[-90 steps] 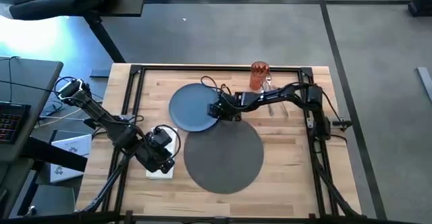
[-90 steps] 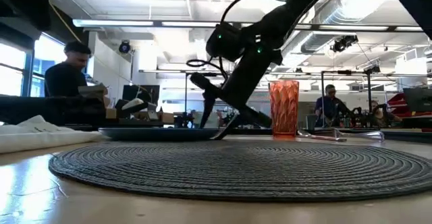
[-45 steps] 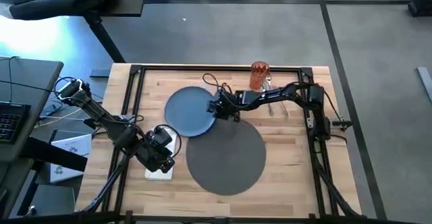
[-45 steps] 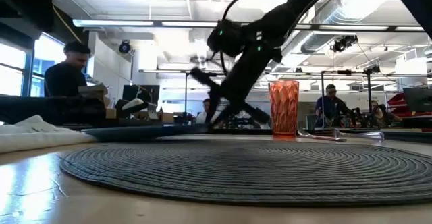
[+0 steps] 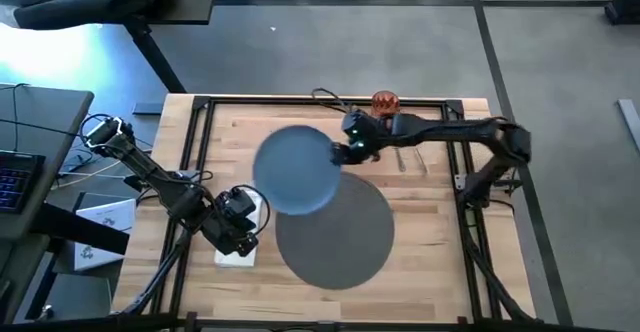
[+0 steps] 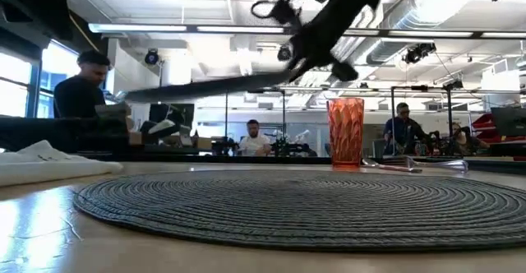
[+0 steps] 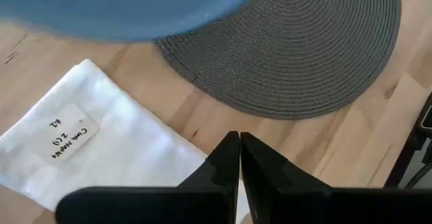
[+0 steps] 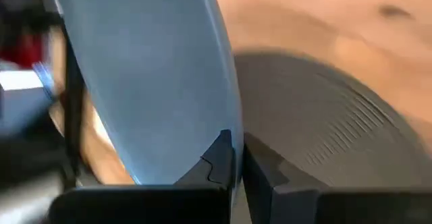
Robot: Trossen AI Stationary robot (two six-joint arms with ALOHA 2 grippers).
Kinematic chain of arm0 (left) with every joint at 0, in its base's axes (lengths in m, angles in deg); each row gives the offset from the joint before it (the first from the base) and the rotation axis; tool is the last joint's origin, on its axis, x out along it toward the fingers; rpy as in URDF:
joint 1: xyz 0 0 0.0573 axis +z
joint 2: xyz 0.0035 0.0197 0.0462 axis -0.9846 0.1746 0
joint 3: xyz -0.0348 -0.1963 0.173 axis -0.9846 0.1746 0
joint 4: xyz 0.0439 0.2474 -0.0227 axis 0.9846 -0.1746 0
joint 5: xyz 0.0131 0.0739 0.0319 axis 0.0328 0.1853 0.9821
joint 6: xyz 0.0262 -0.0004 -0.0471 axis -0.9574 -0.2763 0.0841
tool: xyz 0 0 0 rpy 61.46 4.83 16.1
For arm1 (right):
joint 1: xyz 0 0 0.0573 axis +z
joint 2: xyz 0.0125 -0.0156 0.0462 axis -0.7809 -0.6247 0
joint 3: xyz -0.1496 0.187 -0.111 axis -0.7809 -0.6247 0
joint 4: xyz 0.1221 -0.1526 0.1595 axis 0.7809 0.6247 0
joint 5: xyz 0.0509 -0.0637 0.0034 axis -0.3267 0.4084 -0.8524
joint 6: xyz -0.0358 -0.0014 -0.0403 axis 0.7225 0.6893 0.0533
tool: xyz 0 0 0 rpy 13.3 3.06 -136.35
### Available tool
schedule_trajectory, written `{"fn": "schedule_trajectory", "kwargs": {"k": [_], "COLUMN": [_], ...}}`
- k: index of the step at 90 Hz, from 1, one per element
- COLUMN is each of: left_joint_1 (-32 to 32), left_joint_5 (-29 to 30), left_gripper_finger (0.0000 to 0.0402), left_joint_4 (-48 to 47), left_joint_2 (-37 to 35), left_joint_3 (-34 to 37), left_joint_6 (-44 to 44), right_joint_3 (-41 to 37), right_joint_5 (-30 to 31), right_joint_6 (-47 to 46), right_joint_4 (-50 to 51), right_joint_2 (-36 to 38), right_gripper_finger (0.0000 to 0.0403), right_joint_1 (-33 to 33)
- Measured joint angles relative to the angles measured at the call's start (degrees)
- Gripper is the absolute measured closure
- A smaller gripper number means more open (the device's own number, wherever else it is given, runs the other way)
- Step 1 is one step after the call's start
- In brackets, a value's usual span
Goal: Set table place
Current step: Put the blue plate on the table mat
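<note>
Around the table: the orange tumbler (image 5: 385, 102) stands at the far edge of the butcher-block table (image 5: 430, 237), silver cutlery (image 6: 411, 165) lying just beside it; people sit at desks in the room beyond.
In the way: nothing sits on the mat; the lifted plate overhangs its far-left edge in the high view.
Mat: the round dark grey woven mat (image 5: 333, 231) lies flat mid-table, its ribbed coils plain in the low view.
Plate: the round blue plate (image 5: 296, 169) is up in the air, clear of the wood, tilted slightly, a thin dark edge seen from table height.
Right gripper: the right gripper (image 5: 343, 152) pinches the plate's rim, fingers clamped tight on it.
Napkin: the white napkin (image 7: 88, 146) with a small label lies left of the mat.
Left gripper: the left gripper (image 7: 239, 145) hangs over the napkin, fingers pressed together on nothing.
</note>
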Motion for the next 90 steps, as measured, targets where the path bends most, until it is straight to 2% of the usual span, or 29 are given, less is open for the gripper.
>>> {"fn": "schedule_trajectory", "kwargs": {"k": [13, 30, 45, 55, 71, 90], "left_joint_1": [0.0, 0.1, 0.2, 0.3, 1.8, 4.0], "left_joint_5": [0.3, 1.1, 1.4, 1.4, 1.6, 1.6], "left_gripper_finger": [0.0401, 0.0401, 0.0401, 0.0401, 0.0401, 0.0401], "left_joint_4": [-0.2, -0.1, 0.1, 0.0, 0.2, 0.2], "left_joint_2": [0.0, 0.0, 0.0, 0.0, 0.0, 0.0], "left_joint_3": [0.0, 0.0, 0.0, 0.0, 0.0, 0.0], "left_joint_6": [-0.9, -0.9, 0.0, 0.8, 2.3, 2.2], "right_joint_3": [-9.2, -25.8, -36.0, -40.1, -42.8, -43.4], "right_joint_5": [-6.7, -13.6, -13.9, -10.8, -7.7, -7.0], "right_joint_6": [3.1, -2.3, -8.1, -10.8, -11.5, -11.5], "right_joint_4": [2.5, -11.7, -25.0, -27.9, -29.4, -33.6], "right_joint_2": [6.3, 11.8, 12.1, 11.6, 11.7, 11.7], "right_gripper_finger": [0.0402, 0.0403, 0.0403, 0.0403, 0.0403, 0.0398], "right_joint_1": [1.4, 3.1, 5.2, 6.2, 6.4, 6.4]}}
